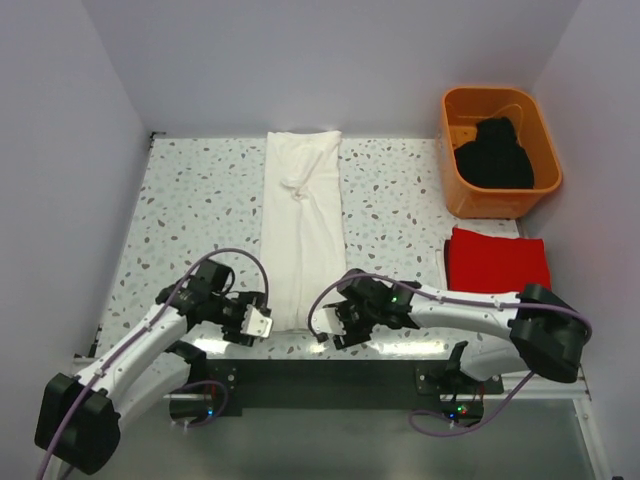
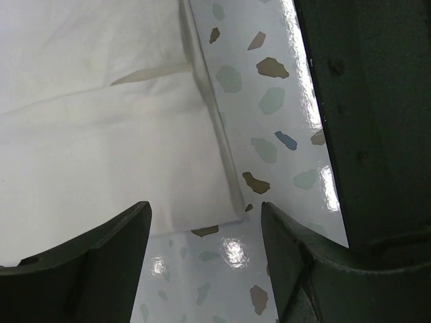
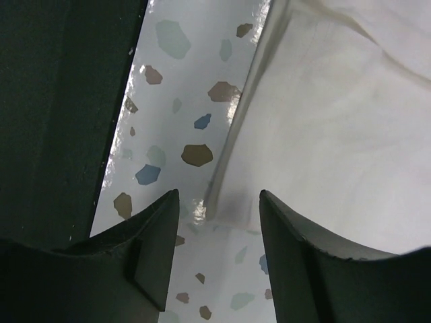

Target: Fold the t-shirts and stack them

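The white t-shirt (image 1: 302,225) lies folded into a long narrow strip down the middle of the speckled table. My left gripper (image 1: 258,318) is open at its near left corner; the left wrist view shows that corner (image 2: 202,202) just ahead of the open jaws. My right gripper (image 1: 335,328) is open at the near right corner, which the right wrist view shows (image 3: 232,202) between the jaws. The red t-shirt (image 1: 497,260) lies folded at the right. The black t-shirt (image 1: 495,155) is bunched in the orange tub (image 1: 455,185).
The orange tub stands at the back right corner. Grey walls enclose the table on three sides. A black rail (image 1: 330,375) runs along the near edge by the arm bases.
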{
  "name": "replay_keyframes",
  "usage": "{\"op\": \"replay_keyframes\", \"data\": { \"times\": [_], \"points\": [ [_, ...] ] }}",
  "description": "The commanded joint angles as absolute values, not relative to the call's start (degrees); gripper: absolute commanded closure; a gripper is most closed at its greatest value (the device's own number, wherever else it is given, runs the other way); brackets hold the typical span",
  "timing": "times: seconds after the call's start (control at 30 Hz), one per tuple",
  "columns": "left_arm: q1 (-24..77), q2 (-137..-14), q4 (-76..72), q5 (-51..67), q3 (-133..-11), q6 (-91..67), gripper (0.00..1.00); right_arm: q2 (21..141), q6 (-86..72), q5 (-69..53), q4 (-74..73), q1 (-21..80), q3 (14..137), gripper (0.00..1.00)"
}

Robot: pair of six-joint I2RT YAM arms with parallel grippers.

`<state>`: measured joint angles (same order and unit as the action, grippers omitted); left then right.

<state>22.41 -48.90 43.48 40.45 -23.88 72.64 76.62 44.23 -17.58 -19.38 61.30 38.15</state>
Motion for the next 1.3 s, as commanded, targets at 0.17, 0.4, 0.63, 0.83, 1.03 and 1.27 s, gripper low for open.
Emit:
{"op": "replay_keyframes", "data": {
  "times": [0.17,0.4,0.63,0.83,1.03,1.27],
  "points": [
    [27.4,-51.8,34.5,34.9,-21.0,73.1,0.35,81.6,46.5,-12.3,-13.7,63.9,39.5,0.49],
    [27.5,-54.0,33.0,31.9,-19.1,78.4,0.49,85.9,48.2,-9.1,-15.3,64.9,40.9,0.56],
    [27.6,-56.4,28.8,31.8,-18.6,78.2,0.73,86.4,47.4,-7.2,-14.2,65.4,40.3,0.91],
    [27.6,-54.1,33.8,35.8,-21.9,79.4,1.0,82.5,44.6,-8.4,-14.3,65.8,41.0,1.0],
    [27.6,-49.2,45.0,40.0,-29.0,79.5,1.0,74.4,40.4,-11.0,-19.0,67.4,43.4,1.0],
    [23.1,-57.6,44.0,41.9,-38.7,75.7,1.0,73.5,44.5,-14.8,-20.8,59.2,47.0,1.0]
  ]
}}
